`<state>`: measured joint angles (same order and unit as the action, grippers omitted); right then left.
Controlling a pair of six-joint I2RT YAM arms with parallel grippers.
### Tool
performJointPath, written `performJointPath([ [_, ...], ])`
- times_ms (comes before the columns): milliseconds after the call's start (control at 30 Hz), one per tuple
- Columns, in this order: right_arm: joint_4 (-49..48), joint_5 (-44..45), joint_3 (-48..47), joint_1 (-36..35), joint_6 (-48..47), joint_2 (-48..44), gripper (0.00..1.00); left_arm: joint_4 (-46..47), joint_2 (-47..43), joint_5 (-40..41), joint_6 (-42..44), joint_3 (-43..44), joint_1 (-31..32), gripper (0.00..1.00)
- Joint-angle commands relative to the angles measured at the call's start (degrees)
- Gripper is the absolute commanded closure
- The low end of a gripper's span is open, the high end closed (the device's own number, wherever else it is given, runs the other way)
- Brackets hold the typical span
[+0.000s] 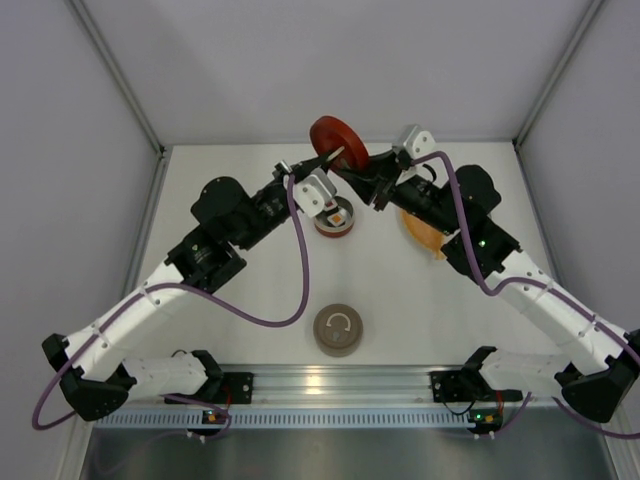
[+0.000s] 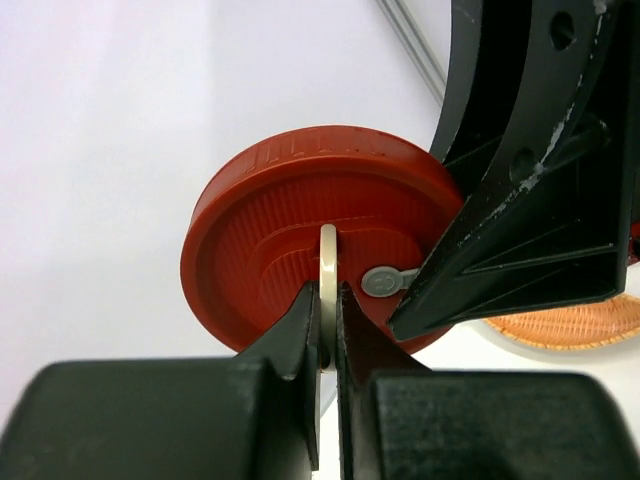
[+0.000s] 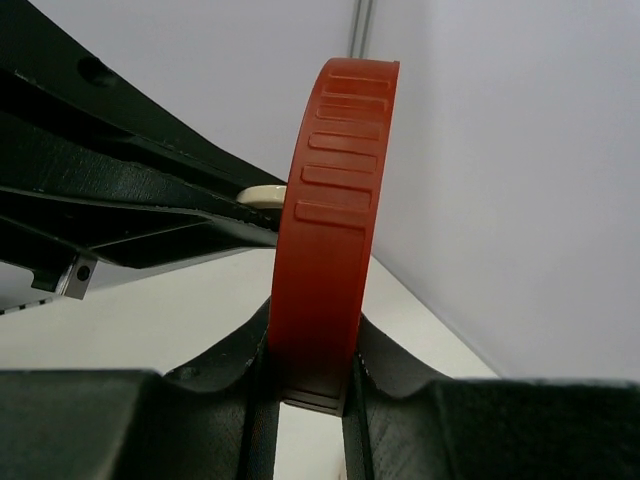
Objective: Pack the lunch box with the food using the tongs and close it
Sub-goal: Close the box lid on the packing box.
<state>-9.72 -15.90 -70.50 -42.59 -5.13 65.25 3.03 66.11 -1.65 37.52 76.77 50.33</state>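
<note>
Lunch box lid (image 1: pixel 336 140) stands on edge, rim clamped by right gripper (image 3: pixel 310 350), cream loop (image 2: pixel 327 262) pinched by left gripper (image 2: pixel 326 310); closing needs it levelled

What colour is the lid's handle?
Cream; the handle on the red lid shows best in the left wrist view.

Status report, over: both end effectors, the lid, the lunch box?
Right end effector shut on red lid rim, lid upright. Left end effector shut on lid's cream loop. Lunch box open, food inside. No obstruction seen.
</note>
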Motion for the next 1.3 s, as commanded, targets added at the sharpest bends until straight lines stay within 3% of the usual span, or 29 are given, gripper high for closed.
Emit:
performJointPath([
  [0, 0.40, -3.43, -0.78, -1.09, 1.96, -0.65, 1.00, 0.67, 0.07, -0.55, 0.45, 1.54, 0.39, 1.00],
  [33, 0.75, -3.26, -0.95, -1.09, 2.05, -0.48, 0.95, 0.14, 0.16, -0.20, 0.28, 1.80, 0.39, 1.00],
  [67, 1.10, -2.82, -1.30, -1.09, 2.22, -0.48, 0.76, -0.82, 0.69, -0.02, 0.19, 2.32, 0.39, 1.00],
  [100, 1.80, -2.30, -1.39, -1.09, 2.23, -0.57, 0.65, -2.74, 1.04, 0.85, -0.68, 3.90, 0.39, 1.00],
  [133, 2.41, -0.90, -1.48, -0.92, 2.23, -0.65, 0.44, -5.29, 1.30, 1.03, -1.30, 4.87, 0.39, 1.00],
  [200, 5.21, 1.04, -2.18, -0.22, 2.31, -0.92, 0.25, -9.07, 2.71, 3.40, -2.70, 7.33, 0.30, 1.00],
  [233, 6.45, 2.35, -2.62, 1.18, 2.57, -1.09, 0.04, -13.44, 3.32, 4.80, -3.23, 10.04, 0.30, 1.00],
  [267, 7.68, 2.63, -3.15, 2.41, 3.10, -1.35, 0.01, -15.49, 4.55, 5.60, -3.85, 11.28, 0.21, 1.00],
  [533, 18.75, -4.39, -3.07, 25.86, 6.10, -4.87, 0.01, -36.40, 16.74, 8.07, -2.19, 25.85, -0.84, 1.00],
  [800, 27.99, -21.07, -1.92, 52.22, 5.56, -4.44, 0.00, -58.45, 37.85, -1.78, -1.57, 46.25, -11.21, 1.00],
  [933, 31.95, -26.72, -1.05, 57.96, 3.63, -3.12, 0.01, -63.14, 49.35, -1.08, -1.48, 54.88, -14.64, 1.00],
  [1100, 32.04, -29.80, 1.94, 59.73, 4.07, -3.11, 0.01, -63.84, 54.47, 0.24, 2.12, 56.03, -15.52, 1.00],
  [1267, 31.78, -30.59, 3.96, 59.90, 4.33, -3.20, 0.01, -70.17, 57.64, -4.41, 3.18, 58.32, -17.63, 1.00],
])
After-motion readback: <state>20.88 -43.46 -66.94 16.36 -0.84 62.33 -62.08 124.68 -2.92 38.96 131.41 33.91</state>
